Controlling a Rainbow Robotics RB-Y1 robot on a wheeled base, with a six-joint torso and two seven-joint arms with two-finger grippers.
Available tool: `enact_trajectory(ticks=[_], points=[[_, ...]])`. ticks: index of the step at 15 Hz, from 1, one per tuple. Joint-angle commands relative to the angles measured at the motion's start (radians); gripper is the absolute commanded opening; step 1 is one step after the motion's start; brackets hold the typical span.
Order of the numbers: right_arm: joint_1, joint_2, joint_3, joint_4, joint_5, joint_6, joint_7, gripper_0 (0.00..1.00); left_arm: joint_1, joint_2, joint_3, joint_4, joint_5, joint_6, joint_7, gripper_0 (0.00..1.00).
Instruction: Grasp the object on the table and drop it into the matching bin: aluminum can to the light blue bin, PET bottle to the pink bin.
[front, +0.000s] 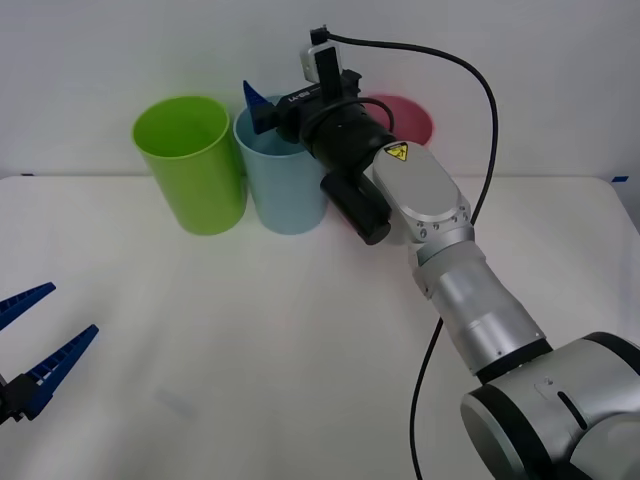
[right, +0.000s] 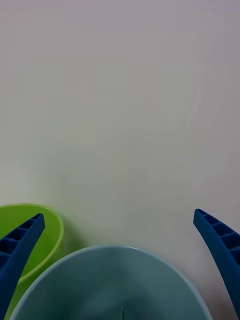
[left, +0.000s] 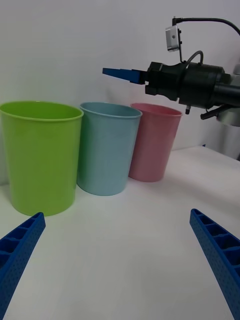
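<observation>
Overhead, right claw (right: 120, 260) hovering spread wide and empty above light blue bin (front: 283, 190), between lime green cup (front: 190, 165) and pink bin (front: 405, 118). Can likely inside, unseen. Risk: withdrawing arm clipping rim, toppling bin. Left claw (front: 35, 345) idling open, near-left over tabletop (front: 250, 340).

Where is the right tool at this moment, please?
In the front view the right tool hovers, open, above the light blue bin, between the lime green cup and the pink bin.

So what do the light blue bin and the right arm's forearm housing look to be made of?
The light blue bin looks like plastic: smooth, matte, uniformly coloured thin walls with a rolled rim. The forearm housing looks like brushed or anodised metal, given its silvery satin sheen, though painted plastic is possible.
</observation>
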Motion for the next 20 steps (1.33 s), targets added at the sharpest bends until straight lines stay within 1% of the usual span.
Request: enact_trajectory(ticks=[1,4,7,8,11,15,17,20], points=[[0.009,0.000,0.000,-0.005,-0.020,-0.015,0.003,1.00,0.000,0.000,0.000,0.000,0.000,0.000,0.000,1.00],[0.060,0.000,0.013,-0.080,-0.020,-0.036,0.005,1.00,0.000,0.000,0.000,0.000,0.000,0.000,0.000,1.00],[0.142,0.000,0.058,-0.195,-0.030,-0.045,-0.006,1.00,0.000,0.000,0.000,0.000,0.000,0.000,0.000,1.00],[0.185,-0.018,0.082,-0.252,-0.037,-0.051,-0.010,1.00,0.000,0.000,0.000,0.000,0.000,0.000,0.000,1.00],[0.290,-0.106,0.144,-0.390,-0.083,-0.070,-0.015,1.00,0.000,0.000,0.000,0.000,0.000,0.000,0.000,1.00],[0.448,-0.271,0.225,-0.600,-0.163,-0.091,-0.017,1.00,0.000,0.000,0.000,0.000,0.000,0.000,0.000,1.00],[0.524,-0.350,0.233,-0.692,-0.206,-0.143,-0.017,1.00,0.000,0.000,0.000,0.000,0.000,0.000,0.000,1.00],[0.613,-0.453,0.231,-0.795,-0.267,-0.194,-0.006,1.00,0.000,0.000,0.000,0.000,0.000,0.000,0.000,1.00]])
